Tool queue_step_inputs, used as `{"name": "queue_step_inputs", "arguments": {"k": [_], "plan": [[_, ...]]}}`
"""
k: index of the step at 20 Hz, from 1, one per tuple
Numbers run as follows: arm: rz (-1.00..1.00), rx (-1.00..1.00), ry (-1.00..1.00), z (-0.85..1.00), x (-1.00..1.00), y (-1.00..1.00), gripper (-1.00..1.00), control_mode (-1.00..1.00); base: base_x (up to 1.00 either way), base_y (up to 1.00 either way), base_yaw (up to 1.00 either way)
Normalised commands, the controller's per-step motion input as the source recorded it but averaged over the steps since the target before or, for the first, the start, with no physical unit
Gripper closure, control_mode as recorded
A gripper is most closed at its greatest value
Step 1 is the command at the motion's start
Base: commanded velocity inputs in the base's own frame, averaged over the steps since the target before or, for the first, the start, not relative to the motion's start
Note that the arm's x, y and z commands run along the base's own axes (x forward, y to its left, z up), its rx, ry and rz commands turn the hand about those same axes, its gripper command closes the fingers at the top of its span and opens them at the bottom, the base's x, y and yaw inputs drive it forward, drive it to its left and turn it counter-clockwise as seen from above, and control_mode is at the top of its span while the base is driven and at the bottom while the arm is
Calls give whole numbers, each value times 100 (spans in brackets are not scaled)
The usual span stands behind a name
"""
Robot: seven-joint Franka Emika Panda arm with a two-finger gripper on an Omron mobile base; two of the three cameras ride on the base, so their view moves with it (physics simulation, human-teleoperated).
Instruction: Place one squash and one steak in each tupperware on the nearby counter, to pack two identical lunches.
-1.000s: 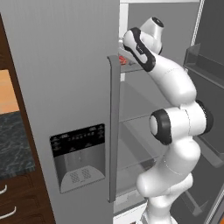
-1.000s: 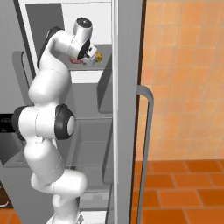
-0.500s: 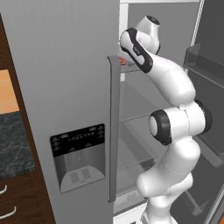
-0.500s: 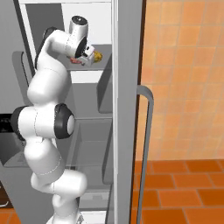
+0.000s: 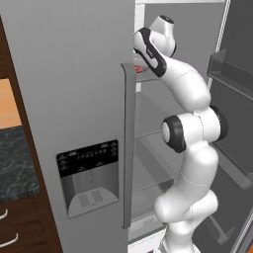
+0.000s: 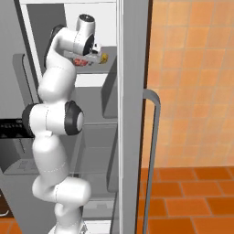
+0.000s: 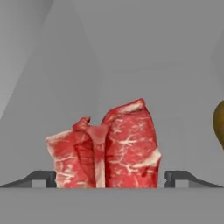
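Note:
Two raw red steak slabs (image 7: 109, 153) lie close together on a pale fridge shelf, between my open gripper (image 7: 111, 179) tips and touching neither. A yellow-orange squash (image 7: 218, 124) peeks in at the right edge of the hand view. In the right base view the gripper (image 6: 94, 55) is at the upper shelf, with the steak (image 6: 82, 62) under it and the squash (image 6: 104, 58) just to its right. The left base view shows a bit of red steak (image 5: 140, 67) below the wrist. The counter (image 5: 17, 168) lies at the far left. The tupperware is out of view.
The arm reaches through the open fridge past the closed grey door with its dispenser panel (image 5: 89, 173) and long handle (image 5: 128, 143). The open door with bins (image 5: 232, 74) stands to the right. Brown drawers (image 5: 10, 227) sit under the counter. Orange tile wall (image 6: 192, 82) at right.
The hand has risen slightly and edged inward at the upper shelf. Jaws stay open; steak and squash have not moved.

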Motion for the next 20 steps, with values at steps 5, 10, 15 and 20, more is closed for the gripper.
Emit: {"name": "queue_step_inputs", "arguments": {"k": [5, 10, 15, 20], "plan": [[26, -21, 0, -12, -16, -2, -100, -100, 0, 0, 0], [15, -8, 0, 8, -63, -8, -100, -100, 0, 0, 0], [9, 0, 0, -2, -53, -25, -100, -100, 0, 0, 0], [12, -3, -11, -67, 3, 3, -100, -100, 0, 0, 0]]}}
